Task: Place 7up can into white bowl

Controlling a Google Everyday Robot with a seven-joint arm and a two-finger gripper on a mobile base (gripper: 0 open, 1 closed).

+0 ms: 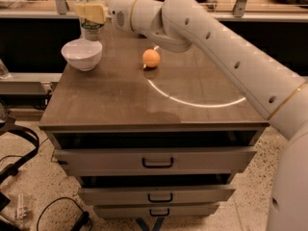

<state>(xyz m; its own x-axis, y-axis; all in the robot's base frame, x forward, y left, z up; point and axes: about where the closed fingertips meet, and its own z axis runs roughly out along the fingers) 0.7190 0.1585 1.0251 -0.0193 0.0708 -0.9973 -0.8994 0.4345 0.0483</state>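
I am holding the silver-white 7up can with green lettering (pixel 91 32) in my pale two-finger gripper (pixel 89 12). Its fingers are clamping the can's upper half, just under the silver top. The can is hanging upright at the far left corner of the dark brown table with drawers (pixel 120 100), with its base showing just above the back rim of the small glossy white bowl (pixel 82 56). I cannot tell whether it is right over the bowl or slightly behind it.

I am judging the can to be thin-walled and smooth, so it is likely to dent under a hard squeeze and slip under a weak one. A firm hold across the round wall, as I am gripping now, seems right. The bowl looks light and slick, and a knock on its rim could slide or tip it.

A small round orange ball (pixel 151 57) is lying well apart to the right of the bowl, under my arm. Nothing is standing between the can and the bowl.
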